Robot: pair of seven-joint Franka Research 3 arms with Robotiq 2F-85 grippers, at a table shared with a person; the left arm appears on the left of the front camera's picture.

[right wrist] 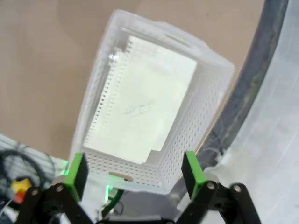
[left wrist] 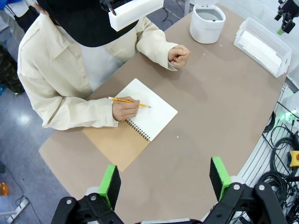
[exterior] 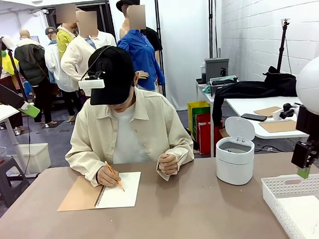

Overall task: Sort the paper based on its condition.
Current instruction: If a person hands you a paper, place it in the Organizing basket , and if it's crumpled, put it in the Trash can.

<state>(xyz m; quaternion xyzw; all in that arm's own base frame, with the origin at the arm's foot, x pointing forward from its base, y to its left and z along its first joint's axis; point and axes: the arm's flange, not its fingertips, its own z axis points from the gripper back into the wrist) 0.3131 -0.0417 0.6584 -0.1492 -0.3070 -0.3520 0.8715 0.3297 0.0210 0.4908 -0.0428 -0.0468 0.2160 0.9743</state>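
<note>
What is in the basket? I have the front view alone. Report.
Observer: Overlapping sheets lie flat in the basket, with a faint scribble on the top one.
Operator: Give me the right gripper's state.
Observer: The right gripper is open above the basket and holds nothing.
Operator: Now the left gripper.
Observer: The left gripper is open and empty over the near side of the table, with the notebook beyond it.
</note>
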